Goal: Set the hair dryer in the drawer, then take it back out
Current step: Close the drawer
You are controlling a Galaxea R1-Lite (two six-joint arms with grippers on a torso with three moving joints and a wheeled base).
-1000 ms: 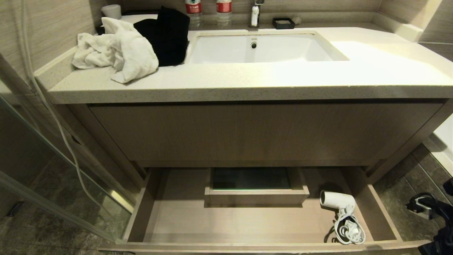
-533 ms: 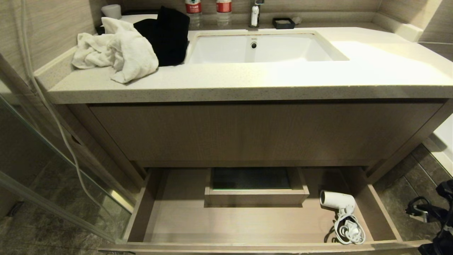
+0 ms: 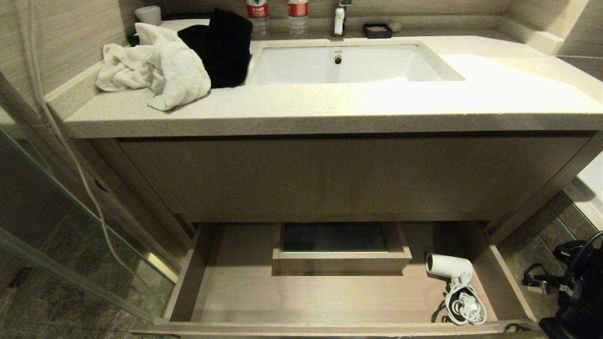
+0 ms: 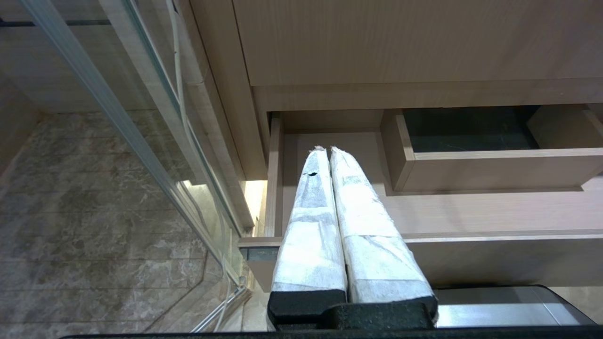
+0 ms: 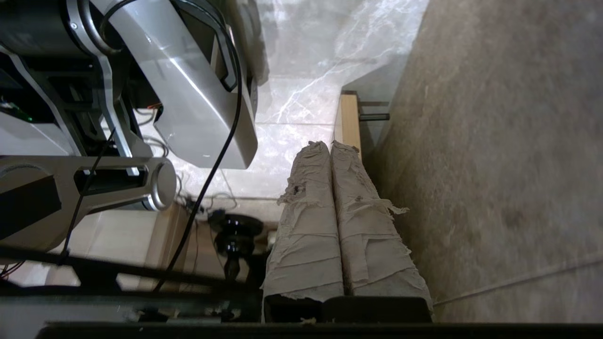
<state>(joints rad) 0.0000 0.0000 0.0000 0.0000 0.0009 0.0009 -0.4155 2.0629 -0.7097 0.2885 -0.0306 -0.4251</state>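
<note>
Half-hidden right end effector (image 5: 330,143), drawer (image 3: 330,326) front cut off btm.

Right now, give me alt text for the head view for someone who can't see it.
An open light-wood drawer under a bathroom vanity holds a small white hair dryer lying at its right end, its cord coiled beside it. Above, the counter has a white sink, a crumpled white towel and a black cloth. Part of the robot's right arm shows at the lower right.

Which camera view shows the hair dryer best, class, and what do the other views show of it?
The head view: the hair dryer lies whole in the open drawer, at its right end, cord coiled beside it. Neither wrist view shows it; the left wrist view shows only the drawer's other end.
</note>
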